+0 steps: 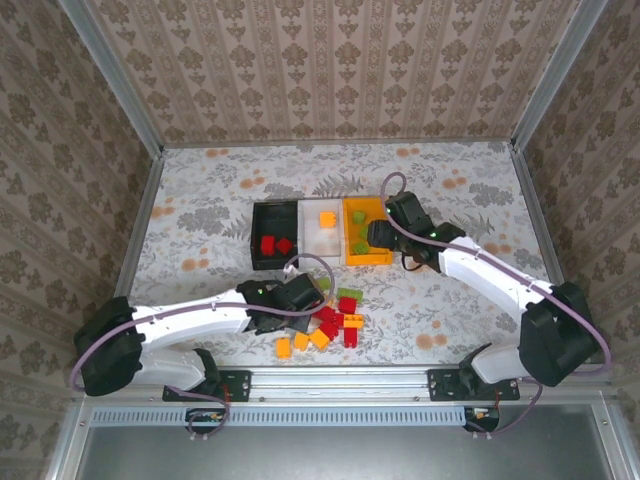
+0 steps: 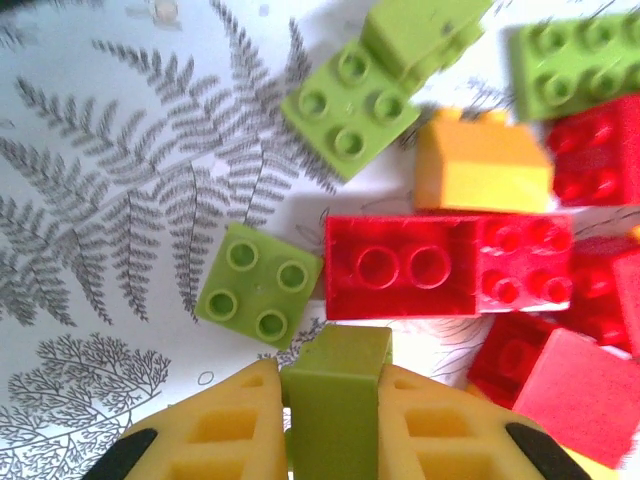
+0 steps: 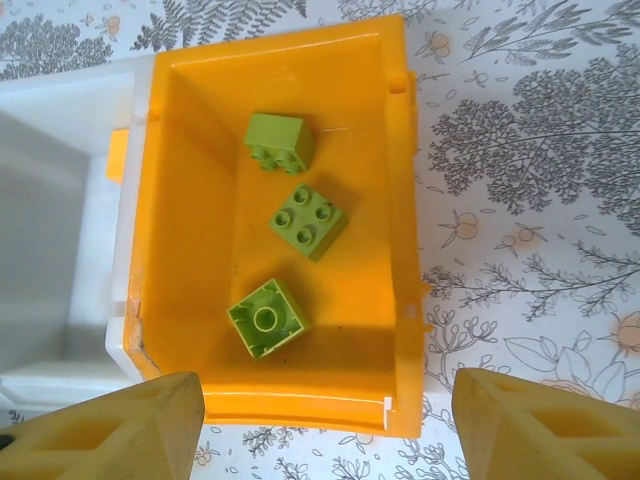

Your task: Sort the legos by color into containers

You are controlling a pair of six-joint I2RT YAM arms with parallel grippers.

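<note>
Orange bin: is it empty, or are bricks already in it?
Not empty. The orange bin holds three light green bricks on its floor, clear in the right wrist view.

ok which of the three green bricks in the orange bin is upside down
The green brick nearest the right end effector: its hollow underside faces up. The middle brick shows four studs; the far brick lies on its side.

Bright even light, soft wrist-view blur

Ahead and right of the left claw (image 2: 333, 388), bricks (image 2: 400, 265) crowd together; its left is bare tablecloth (image 2: 100, 200). Beneath the right claw (image 3: 325, 425), orange bin (image 3: 190, 200) walls ring three green bricks (image 3: 308, 220).
</note>
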